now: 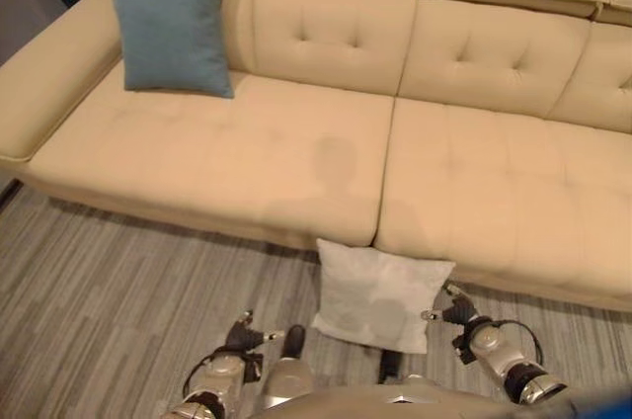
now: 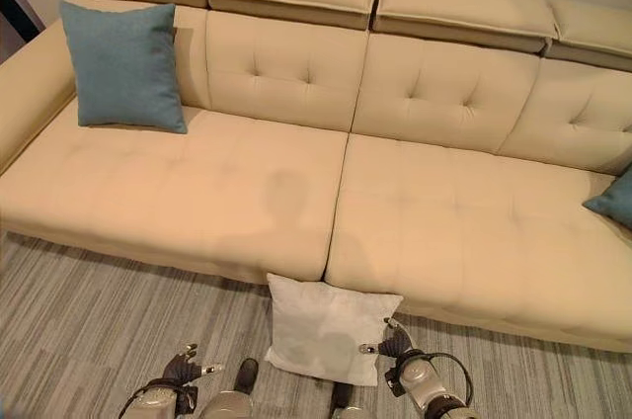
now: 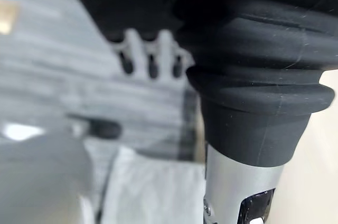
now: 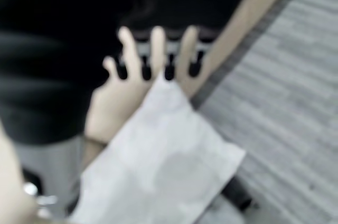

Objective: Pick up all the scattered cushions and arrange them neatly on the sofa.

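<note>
Right robot hand (image 1: 456,312) fingers spread beside white square fabric cushion (image 1: 378,295), which leans on the floor against the beige leather sofa (image 1: 296,142) front. Left robot hand (image 1: 244,334) spread, moving. Blue cushion (image 1: 170,29) already placed.

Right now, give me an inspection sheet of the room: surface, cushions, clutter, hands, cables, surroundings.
Surface: beige sofa, seats mostly bare.
Job's things: blue cushion upright against the backrest at the sofa's left end; white cushion on the floor, leaning on the sofa's front; corner of another blue cushion at the sofa's right end.
Clutter: nothing seen.
Hands: left hand open, over the floor; right hand open, by the white cushion's edge.
Cables: nothing seen.
Surroundings: grey striped floor.
</note>
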Robot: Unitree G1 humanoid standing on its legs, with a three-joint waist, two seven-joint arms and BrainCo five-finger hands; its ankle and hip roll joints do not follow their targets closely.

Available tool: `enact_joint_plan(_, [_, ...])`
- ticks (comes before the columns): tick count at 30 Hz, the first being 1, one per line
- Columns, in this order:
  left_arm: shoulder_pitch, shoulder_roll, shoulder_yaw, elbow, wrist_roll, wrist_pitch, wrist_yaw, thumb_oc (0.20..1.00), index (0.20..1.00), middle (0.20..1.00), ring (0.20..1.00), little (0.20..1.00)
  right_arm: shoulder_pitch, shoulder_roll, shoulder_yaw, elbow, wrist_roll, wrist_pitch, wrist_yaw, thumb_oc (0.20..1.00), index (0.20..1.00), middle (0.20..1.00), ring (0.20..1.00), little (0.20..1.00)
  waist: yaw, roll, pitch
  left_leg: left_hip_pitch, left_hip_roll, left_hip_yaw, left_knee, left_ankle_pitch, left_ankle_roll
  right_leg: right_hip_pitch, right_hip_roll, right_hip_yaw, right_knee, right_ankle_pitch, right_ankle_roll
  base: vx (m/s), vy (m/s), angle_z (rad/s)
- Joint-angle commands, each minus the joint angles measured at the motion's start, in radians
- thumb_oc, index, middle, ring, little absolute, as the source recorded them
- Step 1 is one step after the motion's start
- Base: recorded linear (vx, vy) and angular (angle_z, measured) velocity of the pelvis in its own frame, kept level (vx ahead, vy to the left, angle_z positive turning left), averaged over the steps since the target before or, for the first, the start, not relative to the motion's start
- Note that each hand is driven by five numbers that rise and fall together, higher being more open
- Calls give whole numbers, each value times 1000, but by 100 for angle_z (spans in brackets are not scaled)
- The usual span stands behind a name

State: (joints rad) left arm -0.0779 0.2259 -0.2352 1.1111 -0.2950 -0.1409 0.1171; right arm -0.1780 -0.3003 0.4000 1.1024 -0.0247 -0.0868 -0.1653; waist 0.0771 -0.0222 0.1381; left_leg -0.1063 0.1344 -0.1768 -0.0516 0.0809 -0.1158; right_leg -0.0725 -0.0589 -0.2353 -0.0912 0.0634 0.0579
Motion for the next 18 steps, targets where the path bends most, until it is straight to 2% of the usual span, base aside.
enact_joint_plan(1, [-113, 31, -20, -14, -41, -43, 33, 1000, 1000, 1000, 1000, 1000, -46, -2, -4, -59, 11, -28, -26, 1000, 1000, 1000, 1000, 1000, -5, -54, 60, 10, -61, -11, 41, -62, 13, -84, -108, 6, 185, -43, 86, -67, 40, -5])
enact_joint_plan(5, [-118, 26, -37, -59, -56, -50, 33, 1000, 1000, 1000, 1000, 1000, -57, -12, -6, -70, 4, -26, -32, 1000, 1000, 1000, 1000, 1000, -17, -60, 66, 0, -84, 3, 90, -92, 30, -87, -126, 25, 190, -30, 96, -39, 75, -3])
enact_joint_plan(9, [-104, 14, -40, -51, -56, -44, 29, 1000, 1000, 1000, 1000, 1000, -64, -3, -5, -58, -6, -16, -28, 1000, 1000, 1000, 1000, 1000, -21, -79, 69, 16, -127, 33, 109, -131, 59, -84, -152, 79, 149, 40, 124, -40, 187, -31])
enact_joint_plan(12, [-98, 14, -34, -27, -44, -42, 27, 1000, 1000, 1000, 1000, 1000, -73, 13, 0, -54, -14, -11, -21, 1000, 1000, 1000, 1000, 1000, -14, -89, 70, 21, -147, 73, 107, -137, 75, -103, -172, 100, 127, 88, 146, -94, 193, -62])
enact_joint_plan(14, [-98, 26, -27, -16, -32, -42, 30, 1000, 1000, 1000, 1000, 1000, -81, 24, 3, -62, -15, -11, -18, 1000, 1000, 1000, 1000, 1000, 1, -87, 79, 14, -145, 95, 116, -130, 83, -118, -170, 85, 167, 68, 142, -97, 100, -39])
enact_joint_plan(16, [-91, 37, -18, 0, -24, -40, 24, 1000, 1000, 1000, 1000, 1000, -71, 30, 4, -53, -12, -15, -13, 1000, 1000, 1000, 1000, 1000, 7, -84, 73, 4, -148, 97, 118, -122, 88, -92, -142, 89, 208, 23, 128, -58, 61, -51])
enact_joint_plan(18, [-77, 44, -6, 8, -24, -41, 25, 1000, 1000, 1000, 1000, 1000, -68, 33, 6, -54, -18, -17, -14, 1000, 1000, 1000, 1000, 1000, 25, -88, 64, 16, -144, 106, 98, -115, 82, -64, -149, 33, 170, 24, 120, -6, 10, -13])
